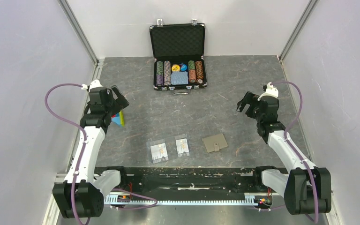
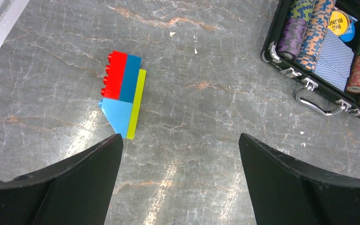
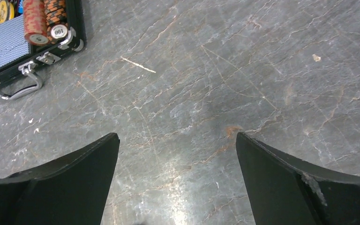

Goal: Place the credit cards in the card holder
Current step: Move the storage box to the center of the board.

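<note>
Grey marbled stone tabletop (image 1: 243,84). Two pale rectangular credit cards (image 1: 159,151) lie flat side by side near its front edge, with the squarish taupe card holder (image 1: 214,143) just right of them. The left gripper (image 2: 180,140) and right gripper (image 3: 178,138) hover spread wide, empty. Glossy plastic bricks (image 2: 123,93) lie left, and a foam-lined black chip case (image 1: 178,56) stands open behind.

Left arm (image 1: 88,150): showing white tubular links and black joints.
Right arm (image 1: 288,147): showing the same.
Thin purple cables (image 1: 47,98): trailing at nine and three o'clock.
Right gripper (image 3: 176,137): black wedge fingers (image 3: 281,183), one showing a chipped edge.
</note>
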You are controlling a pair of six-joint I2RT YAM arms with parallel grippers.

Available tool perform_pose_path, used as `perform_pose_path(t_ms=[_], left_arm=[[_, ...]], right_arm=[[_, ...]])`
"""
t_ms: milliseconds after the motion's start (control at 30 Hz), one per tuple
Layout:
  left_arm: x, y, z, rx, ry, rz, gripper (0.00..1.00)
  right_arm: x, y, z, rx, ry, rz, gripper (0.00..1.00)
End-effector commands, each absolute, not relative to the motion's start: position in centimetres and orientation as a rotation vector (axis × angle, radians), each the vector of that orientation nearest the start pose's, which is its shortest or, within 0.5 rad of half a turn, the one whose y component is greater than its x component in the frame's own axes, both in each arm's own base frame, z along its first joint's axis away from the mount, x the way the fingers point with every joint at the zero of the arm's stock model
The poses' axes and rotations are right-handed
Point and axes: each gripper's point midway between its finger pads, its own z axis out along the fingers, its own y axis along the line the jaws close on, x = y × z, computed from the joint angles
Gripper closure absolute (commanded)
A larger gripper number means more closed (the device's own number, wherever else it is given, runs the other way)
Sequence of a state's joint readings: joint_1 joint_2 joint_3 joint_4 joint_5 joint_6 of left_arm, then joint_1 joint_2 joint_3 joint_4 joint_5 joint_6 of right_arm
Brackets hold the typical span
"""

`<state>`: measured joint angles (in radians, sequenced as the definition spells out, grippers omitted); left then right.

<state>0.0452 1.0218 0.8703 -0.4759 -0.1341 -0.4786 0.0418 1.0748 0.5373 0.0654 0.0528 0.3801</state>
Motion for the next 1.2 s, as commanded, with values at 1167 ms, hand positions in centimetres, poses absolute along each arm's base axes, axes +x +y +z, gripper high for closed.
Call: perform_pose_path(t_ms=[1167], left_arm=[[17.3,-9.9,9.7,-0.159,2.893,-0.182,0.11]], right_arm=[[23.3,8.4,5.3,0.007,2.612,0.550,0.01]])
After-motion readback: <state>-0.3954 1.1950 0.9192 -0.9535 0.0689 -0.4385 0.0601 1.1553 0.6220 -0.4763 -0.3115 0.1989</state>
